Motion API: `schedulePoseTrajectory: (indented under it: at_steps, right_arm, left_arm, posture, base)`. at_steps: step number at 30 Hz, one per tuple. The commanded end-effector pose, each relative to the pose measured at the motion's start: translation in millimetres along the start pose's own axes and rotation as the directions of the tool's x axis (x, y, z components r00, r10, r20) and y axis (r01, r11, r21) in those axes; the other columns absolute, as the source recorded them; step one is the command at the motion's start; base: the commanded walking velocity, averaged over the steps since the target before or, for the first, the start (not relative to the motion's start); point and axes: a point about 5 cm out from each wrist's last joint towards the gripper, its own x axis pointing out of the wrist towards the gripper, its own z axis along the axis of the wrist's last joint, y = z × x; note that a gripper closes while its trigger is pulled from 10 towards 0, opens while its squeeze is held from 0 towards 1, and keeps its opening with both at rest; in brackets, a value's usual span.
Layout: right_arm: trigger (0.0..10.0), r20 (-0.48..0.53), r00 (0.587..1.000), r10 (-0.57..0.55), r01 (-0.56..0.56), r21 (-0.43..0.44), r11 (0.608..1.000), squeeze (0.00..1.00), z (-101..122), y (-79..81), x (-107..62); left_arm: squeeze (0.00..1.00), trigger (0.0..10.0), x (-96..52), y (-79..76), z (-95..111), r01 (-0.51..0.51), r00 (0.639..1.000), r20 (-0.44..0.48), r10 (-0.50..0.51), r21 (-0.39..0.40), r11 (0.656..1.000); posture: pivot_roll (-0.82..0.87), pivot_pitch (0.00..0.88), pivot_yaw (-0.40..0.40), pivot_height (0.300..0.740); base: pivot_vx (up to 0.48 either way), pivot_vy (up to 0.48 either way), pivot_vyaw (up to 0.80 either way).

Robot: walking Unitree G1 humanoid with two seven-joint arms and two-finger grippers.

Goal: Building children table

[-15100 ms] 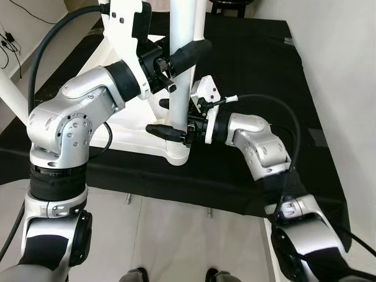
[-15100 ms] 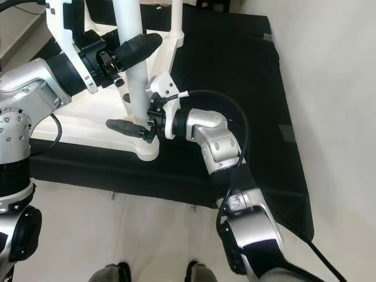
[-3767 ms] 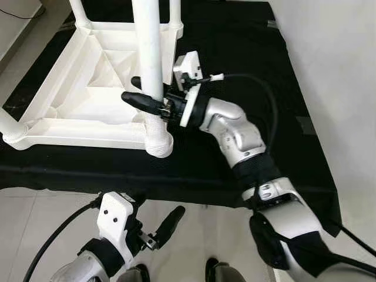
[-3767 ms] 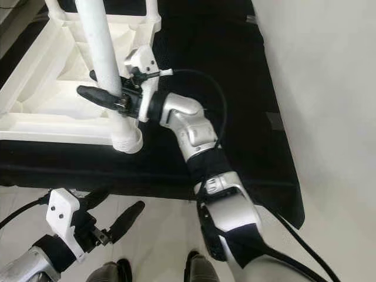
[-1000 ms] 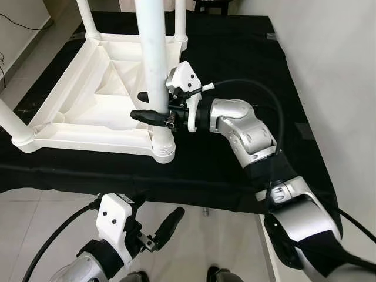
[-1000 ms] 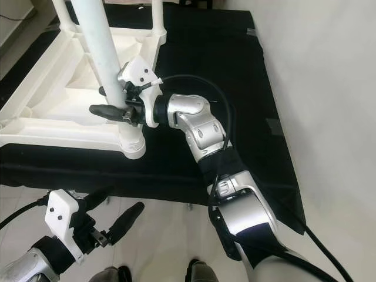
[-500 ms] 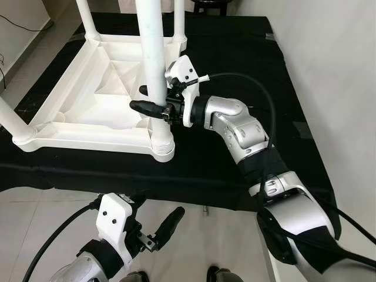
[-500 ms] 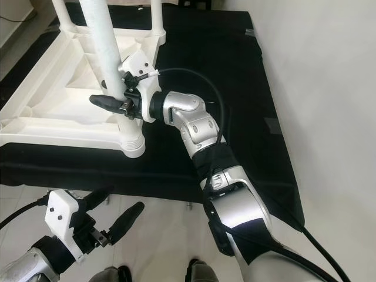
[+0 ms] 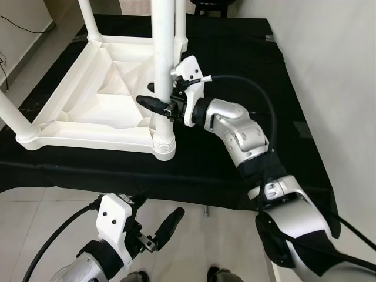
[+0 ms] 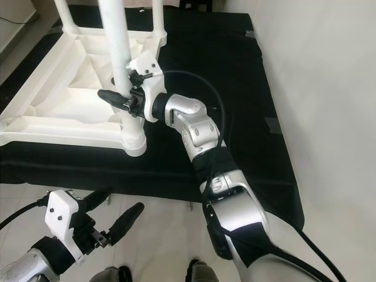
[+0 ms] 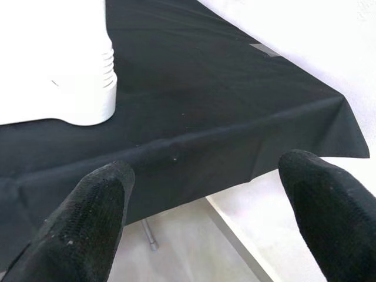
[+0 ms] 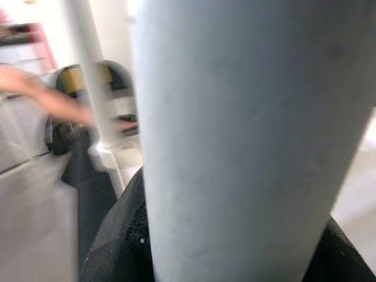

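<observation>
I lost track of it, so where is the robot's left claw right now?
The left gripper hangs low on the robot's left, fingers apart over the pale floor, just in front of the black cloth's near edge.

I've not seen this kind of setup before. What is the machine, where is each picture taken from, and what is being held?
It is a humanoid robot with two silver arms. The two wide pictures come from cameras on its head, looking down; the two close ones come from its wrists. An upturned white table lies on a black cloth. The right gripper is clamped round the near leg, just above its threaded socket. The left gripper hangs low over the floor, fingers apart, holding nothing.
</observation>
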Motion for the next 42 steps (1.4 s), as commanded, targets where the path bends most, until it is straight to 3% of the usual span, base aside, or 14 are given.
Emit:
schedulePoseTrajectory:
  at_steps: [1, 2, 3, 4, 8, 17, 23, 24, 26, 28, 29, 30, 35, 42]
  right_arm:
    - [10.0, -0.156, 0.951, -0.265, 0.276, 0.052, 0.96, 0.0, -45, -13.6, -19.1]
    - [10.0, -0.132, 0.928, -0.348, 0.357, 0.048, 0.933, 0.0, -50, -2.5, -25.7]
    - [10.0, -0.132, 0.928, -0.348, 0.357, 0.048, 0.933, 0.0, -50, -2.5, -25.7]
    - [10.0, -0.123, 0.906, -0.405, 0.415, 0.064, 0.908, 0.0, -54, 7.2, -31.0]
    - [10.0, -0.108, 0.894, -0.435, 0.441, 0.042, 0.896, 0.0, -57, 15.6, -32.3]
    - [10.0, -0.088, 0.898, -0.43, 0.432, 0.002, 0.902, 0.0, -50, 16.1, -28.1]
    - [10.0, -0.073, 0.947, -0.313, 0.314, -0.009, 0.949, 0.0, -43, 26.1, -21.6]
    - [10.0, -0.077, 0.973, -0.217, 0.215, -0.039, 0.976, 0.0, -43, 31.5, -18.3]
    - [10.0, -0.077, 0.973, -0.217, 0.215, -0.039, 0.976, 0.0, -43, 31.5, -18.3]
    - [10.0, -0.121, 0.991, 0.05, -0.059, -0.071, 0.996, 0.0, -45, 45.5, -16.3]
    - [10.0, -0.121, 0.991, 0.05, -0.059, -0.071, 0.996, 0.0, -45, 45.5, -16.3]
    - [10.0, -0.147, 0.98, 0.134, -0.145, -0.07, 0.987, 0.0, -46, 49.1, -17.1]
    - [10.0, -0.16, 0.966, 0.202, -0.213, -0.056, 0.975, 0.0, -39, 35.6, -13.1]
    - [10.0, -0.165, 0.952, 0.259, -0.269, -0.04, 0.962, 0.0, -33, 31.3, -8.3]
  left_arm:
    - [0.0, 10.0, -2.5, 0.9, -5, -0.004, 1.0, -0.024, 0.004, -0.007, 1.0]
    - [0.0, 10.0, -2.5, 1.5, -5, -0.004, 1.0, -0.023, 0.004, -0.007, 1.0]
    - [0.0, 10.0, -2.5, 1.5, -5, -0.004, 1.0, -0.023, 0.004, -0.007, 1.0]
    - [0.0, 10.0, -2.4, 2.1, -5, -0.004, 1.0, -0.024, 0.004, -0.007, 1.0]
    - [0.0, 10.0, -1.1, 3.5, -5, -0.003, 1.0, -0.023, 0.002, -0.004, 1.0]
    - [0.0, 10.0, 1.3, 5.4, -5, -0.01, 1.0, -0.013, 0.01, 0.001, 1.0]
    - [0.0, 10.0, 2.8, 6.9, -4, -0.017, 1.0, -0.007, 0.017, 0.004, 1.0]
    - [0.0, 10.0, 3.1, 7.1, -4, -0.018, 1.0, -0.005, 0.018, 0.004, 1.0]
    - [0.0, 10.0, 3.1, 7.1, -4, -0.018, 1.0, -0.005, 0.018, 0.004, 1.0]
    - [0.0, 10.0, 3.8, 7.6, -4, -0.017, 1.0, -0.003, 0.017, 0.004, 1.0]
    - [0.0, 10.0, 3.8, 7.6, -4, -0.017, 1.0, -0.003, 0.017, 0.004, 1.0]
    - [0.0, 10.0, 3.9, 7.6, -4, -0.017, 1.0, -0.003, 0.017, 0.004, 1.0]
    - [0.0, 10.0, 3.8, 6.8, -4, -0.014, 1.0, -0.001, 0.014, 0.002, 1.0]
    - [0.0, 10.0, 3.2, 5.6, -3, -0.015, 1.0, -0.001, 0.015, 0.0, 1.0]
  posture:
    - [0.01, 0.233, -0.037, 0.74]
    - [0.01, 0.234, -0.032, 0.74]
    - [0.01, 0.234, -0.032, 0.74]
    - [0.0, 0.229, -0.025, 0.74]
    - [0.0, 0.225, -0.029, 0.74]
    - [0.0, 0.227, -0.039, 0.74]
    - [0.0, 0.225, -0.041, 0.74]
    - [0.0, 0.225, -0.04, 0.74]
    - [0.0, 0.225, -0.04, 0.74]
    - [0.0, 0.225, -0.039, 0.74]
    - [0.0, 0.225, -0.039, 0.74]
    - [0.0, 0.225, -0.039, 0.74]
    - [0.0, 0.229, -0.04, 0.74]
    - [0.01, 0.238, -0.04, 0.74]
  base:
    - [0.0, 0.0, 0.0]
    - [0.0, 0.0, 0.0]
    - [0.0, 0.0, 0.0]
    - [0.0, 0.0, 0.0]
    - [0.0, 0.0, 0.0]
    - [0.0, 0.0, 0.0]
    - [0.0, 0.0, 0.0]
    - [0.0, 0.0, 0.0]
    - [0.0, 0.0, 0.0]
    - [0.0, 0.0, 0.0]
    - [0.0, 0.0, 0.0]
    - [0.0, 0.0, 0.0]
    - [0.0, 0.0, 0.0]
    - [0.0, 0.0, 0.0]
